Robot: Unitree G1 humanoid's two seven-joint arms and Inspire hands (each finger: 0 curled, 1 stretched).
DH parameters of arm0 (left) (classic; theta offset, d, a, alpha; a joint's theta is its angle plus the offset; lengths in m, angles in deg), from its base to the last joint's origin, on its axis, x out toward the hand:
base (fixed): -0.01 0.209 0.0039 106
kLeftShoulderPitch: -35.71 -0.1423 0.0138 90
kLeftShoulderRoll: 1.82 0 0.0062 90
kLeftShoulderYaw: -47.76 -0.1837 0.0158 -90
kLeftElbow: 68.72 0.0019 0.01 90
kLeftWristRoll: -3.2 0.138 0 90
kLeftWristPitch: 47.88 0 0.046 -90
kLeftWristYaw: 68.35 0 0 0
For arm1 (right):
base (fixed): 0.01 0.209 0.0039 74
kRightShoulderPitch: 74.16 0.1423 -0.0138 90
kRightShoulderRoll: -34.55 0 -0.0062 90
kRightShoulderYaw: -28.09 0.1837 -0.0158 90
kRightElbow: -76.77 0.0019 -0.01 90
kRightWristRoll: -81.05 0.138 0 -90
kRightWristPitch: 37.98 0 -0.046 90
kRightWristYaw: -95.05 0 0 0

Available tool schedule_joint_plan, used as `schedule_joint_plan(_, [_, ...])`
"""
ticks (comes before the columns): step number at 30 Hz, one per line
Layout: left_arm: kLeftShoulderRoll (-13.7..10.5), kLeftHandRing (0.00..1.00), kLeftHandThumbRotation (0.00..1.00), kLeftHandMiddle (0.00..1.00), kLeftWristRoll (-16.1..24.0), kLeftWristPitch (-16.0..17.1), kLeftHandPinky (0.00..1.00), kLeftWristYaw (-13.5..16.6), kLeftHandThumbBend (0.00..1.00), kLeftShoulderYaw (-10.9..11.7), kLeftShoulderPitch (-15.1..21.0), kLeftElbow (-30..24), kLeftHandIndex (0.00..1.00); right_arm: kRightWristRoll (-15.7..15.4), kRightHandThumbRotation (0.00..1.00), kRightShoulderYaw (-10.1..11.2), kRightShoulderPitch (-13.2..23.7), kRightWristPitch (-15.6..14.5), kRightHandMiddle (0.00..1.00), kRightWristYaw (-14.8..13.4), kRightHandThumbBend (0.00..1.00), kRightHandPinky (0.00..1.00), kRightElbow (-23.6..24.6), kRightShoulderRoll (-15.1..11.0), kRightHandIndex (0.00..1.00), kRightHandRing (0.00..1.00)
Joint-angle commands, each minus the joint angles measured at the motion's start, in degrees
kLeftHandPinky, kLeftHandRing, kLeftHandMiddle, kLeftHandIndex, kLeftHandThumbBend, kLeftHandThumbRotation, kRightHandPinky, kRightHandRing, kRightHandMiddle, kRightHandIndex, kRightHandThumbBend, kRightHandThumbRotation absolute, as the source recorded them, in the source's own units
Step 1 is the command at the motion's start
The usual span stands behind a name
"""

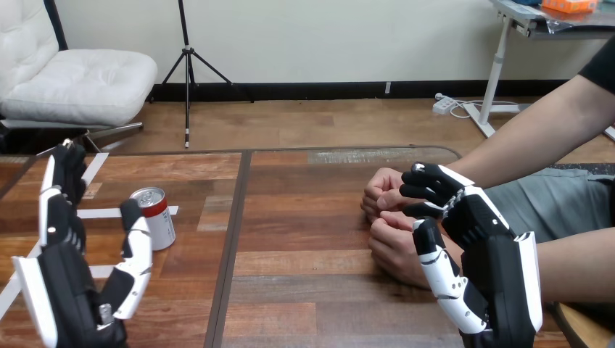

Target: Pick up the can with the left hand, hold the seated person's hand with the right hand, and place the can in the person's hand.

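Wooden tabletop (304,290) under everything, with nothing lifted off it yet.

At the right, right hand (479,225) nearer than the person's two closed hands, overlapping the person's lower hand (395,250) in view. Not gripping either one; cannot tell whether touching or resting there. Risky if it stays so: no steadying for the hand-over. Risky too with both of those hands balled up: no open palm to receive anything, so likely to roll off the knuckles.

At the left, left hand (65,283) released, fingers (58,203) straight and upright, thumb (136,246) spread wide, holding nothing.

Just beside the thumb tip, seemingly outside the gap between thumb and fingers: the can (156,221), upright on the tabletop, white with a red band and a silver top. Likely to be tipped or shoved away by the thumb if closed from here; probably needs a shift rightward first, to bring it inside the gap. Smooth and round, so prone to slip from a shallow pinch and drop on the way across.
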Motion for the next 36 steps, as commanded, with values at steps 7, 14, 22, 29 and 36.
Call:
schedule_joint_plan(7, [0.42, 0.97, 0.00, 0.97, 1.80, -1.37, 1.00, 0.42, 0.31, 0.45, 3.46, 0.07, 0.96, 0.83, 0.54, 0.34, 3.47, 1.48, 0.74, 0.19, 0.47, 0.62, 0.10, 0.75, 0.73, 0.71])
schedule_joint_plan(14, [-0.50, 0.99, 0.00, 0.99, 1.23, -3.41, 1.00, -0.40, 0.36, 0.55, 4.66, 1.17, 0.98, 0.47, 0.54, 0.49, 3.58, 1.65, 0.74, 0.07, 0.47, 0.62, -0.09, 0.75, 0.73, 0.71])
schedule_joint_plan(22, [-1.70, 0.99, 0.00, 0.99, 2.37, -6.82, 1.00, -0.63, 0.44, 0.70, 5.99, 2.04, 0.97, 1.25, 0.54, 0.08, 3.34, 1.04, 0.74, 0.46, 0.48, 0.62, 0.21, 0.87, 0.73, 0.71])
schedule_joint_plan(29, [-2.57, 1.00, 0.00, 0.99, 2.30, -9.47, 1.00, -1.74, 0.50, 0.62, 7.14, 2.77, 0.98, 0.01, 0.54, 0.52, 3.43, 1.33, 0.74, 0.02, 0.47, 0.62, 0.05, 0.91, 0.73, 0.71])
schedule_joint_plan(36, [-2.88, 1.00, 0.00, 0.98, 1.84, -11.72, 1.00, -2.37, 0.55, 0.86, 8.32, 3.75, 0.98, -0.53, 0.54, 0.72, 3.30, 1.05, 0.74, -0.16, 0.47, 0.62, 0.31, 0.87, 0.73, 0.71])
